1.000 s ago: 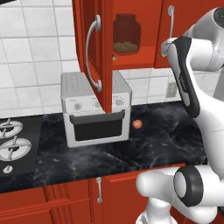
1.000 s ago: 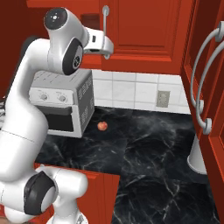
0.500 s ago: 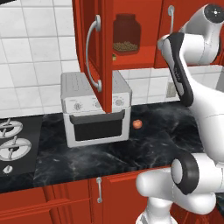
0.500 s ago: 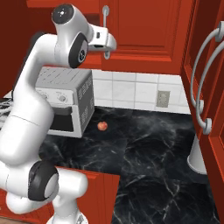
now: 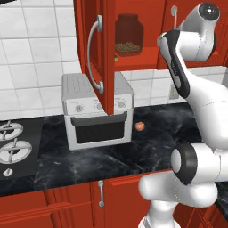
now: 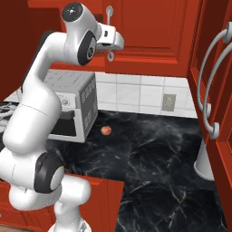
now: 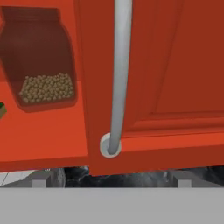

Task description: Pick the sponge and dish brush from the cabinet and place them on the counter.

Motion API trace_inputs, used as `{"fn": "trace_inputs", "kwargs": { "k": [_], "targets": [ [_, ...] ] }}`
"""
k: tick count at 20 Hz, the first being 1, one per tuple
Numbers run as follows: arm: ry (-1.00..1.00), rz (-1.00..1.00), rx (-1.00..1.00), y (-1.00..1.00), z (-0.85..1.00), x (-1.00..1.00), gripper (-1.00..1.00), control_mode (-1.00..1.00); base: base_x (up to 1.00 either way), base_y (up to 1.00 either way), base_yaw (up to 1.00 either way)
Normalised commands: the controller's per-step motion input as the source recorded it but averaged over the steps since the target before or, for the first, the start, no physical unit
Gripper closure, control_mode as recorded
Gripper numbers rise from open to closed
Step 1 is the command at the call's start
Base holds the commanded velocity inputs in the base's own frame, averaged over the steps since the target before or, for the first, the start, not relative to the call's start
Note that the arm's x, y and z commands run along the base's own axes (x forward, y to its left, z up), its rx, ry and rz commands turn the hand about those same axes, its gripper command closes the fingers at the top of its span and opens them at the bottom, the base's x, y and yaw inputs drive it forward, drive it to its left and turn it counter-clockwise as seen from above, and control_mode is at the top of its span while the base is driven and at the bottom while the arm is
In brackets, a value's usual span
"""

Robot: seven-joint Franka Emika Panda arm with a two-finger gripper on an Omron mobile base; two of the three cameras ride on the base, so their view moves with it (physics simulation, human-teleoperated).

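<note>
Since the earlier frames the arm has been rising and swinging toward the cabinet (image 5: 133, 26), bringing the pincer (image 6: 118, 43) up against the shut right-hand door. In the hand view the pincer is facing that door's long silver handle (image 7: 119, 74) at close range, with the handle's lower mount just above the fingertips (image 7: 40, 183). The fingertips are standing wide apart, gripping nothing.

The left-hand cabinet door (image 5: 95, 53) is standing open, projecting out over the toaster oven (image 5: 95, 111). On the red inner shelf (image 5: 138, 60) a dark jar (image 5: 129, 34) part-filled with small round beans is sitting upright; a small green item (image 7: 1, 110) is showing just beside it at the edge of the hand view, too cropped to identify.

The bench (image 5: 151, 147) is carrying the toaster oven and a small red fruit (image 5: 140, 126) lying near it. The stovetop (image 5: 13, 149) is adjoining the bench at the left.
</note>
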Motion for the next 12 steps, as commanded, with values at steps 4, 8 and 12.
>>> {"fn": "trace_inputs", "kwargs": {
  "k": [4, 8, 12],
  "targets": [
    [0.00, -0.02, 0.00, -0.03, 0.00, 0.39, -1.00, -1.00, 0.00, 0.00, 0.00],
    [0.00, -0.01, 0.00, -0.06, 0.00, 0.36, -1.00, -1.00, 0.00, 0.00, 0.00],
    [0.00, 0.00, 0.00, -0.09, -0.01, 0.31, -1.00, -1.00, 0.00, 0.00, 0.00]
  ]
}}
